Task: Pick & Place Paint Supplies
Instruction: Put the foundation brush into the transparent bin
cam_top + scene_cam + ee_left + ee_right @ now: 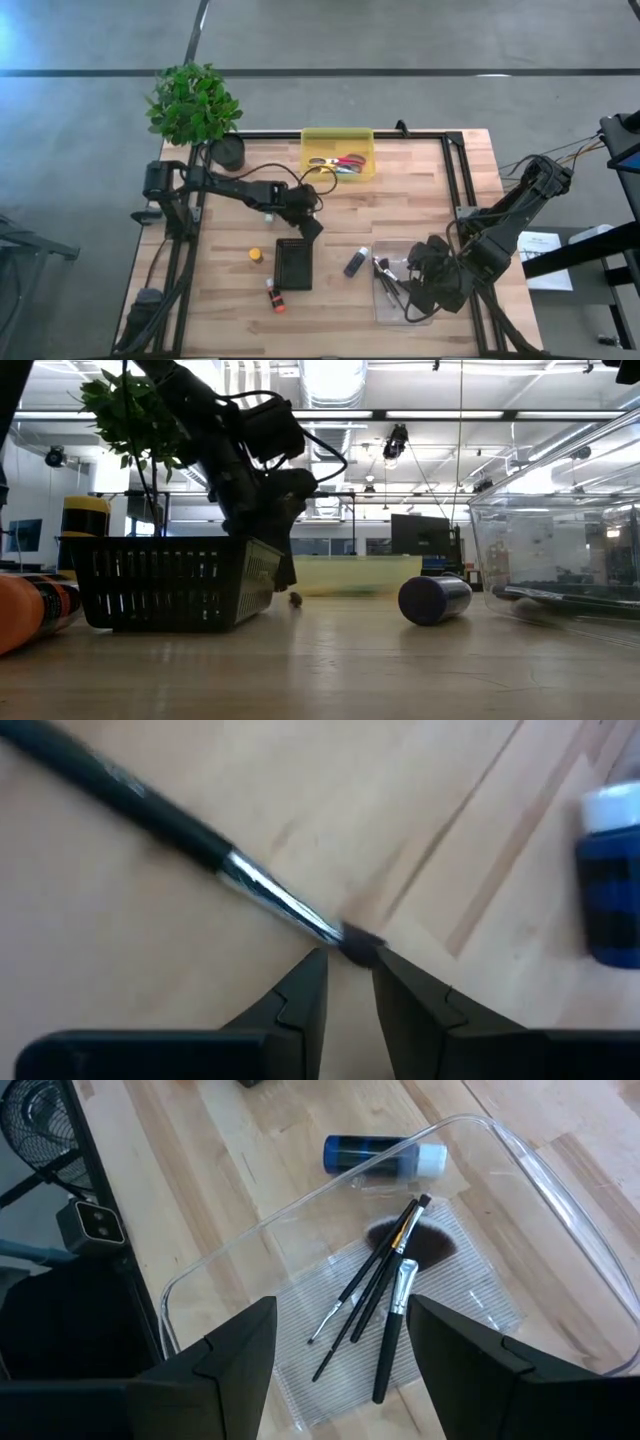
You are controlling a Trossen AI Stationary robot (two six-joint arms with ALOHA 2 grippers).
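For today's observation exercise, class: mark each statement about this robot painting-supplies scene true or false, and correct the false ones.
1. The left claw has a thin paintbrush by its tip. True: the fingers pinch the bristle end, the handle lying on the table.
2. The clear container holds several brushes. True.
3. The blue tube lies inside the clear container. False: it lies on the table outside it.
4. The right claw grips a brush. False: it hangs open above the container, holding nothing.
5. The yellow tray is empty. False: it holds red-handled scissors, among other things.
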